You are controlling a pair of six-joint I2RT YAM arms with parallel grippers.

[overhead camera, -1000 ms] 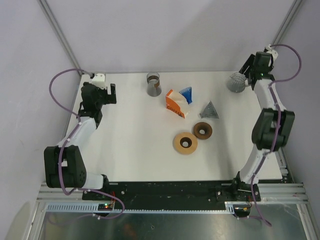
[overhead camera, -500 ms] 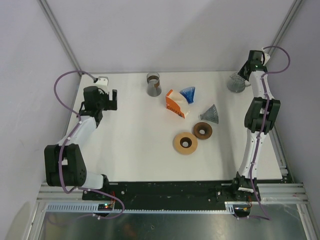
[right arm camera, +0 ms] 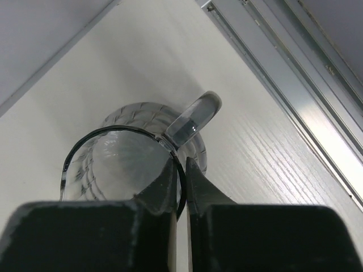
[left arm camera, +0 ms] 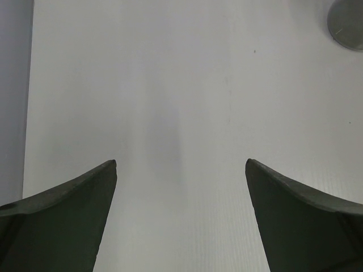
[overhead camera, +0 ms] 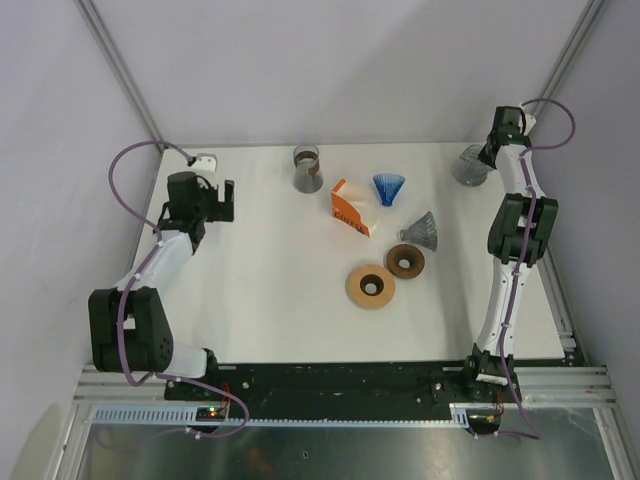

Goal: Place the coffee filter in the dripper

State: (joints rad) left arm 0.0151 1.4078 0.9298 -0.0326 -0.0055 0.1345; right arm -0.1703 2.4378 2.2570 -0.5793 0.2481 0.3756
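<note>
Two arms (overhead camera: 160, 262), two ribbed cones (overhead camera: 388, 187), two wooden rings (overhead camera: 370, 285), one orange box (overhead camera: 350, 207), one grey cup (overhead camera: 307, 168), one glass dripper (overhead camera: 470, 165)

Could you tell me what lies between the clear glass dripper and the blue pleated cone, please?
Nothing: in the top view, only bare white table separates the clear glass dripper from the blue pleated cone.
</note>
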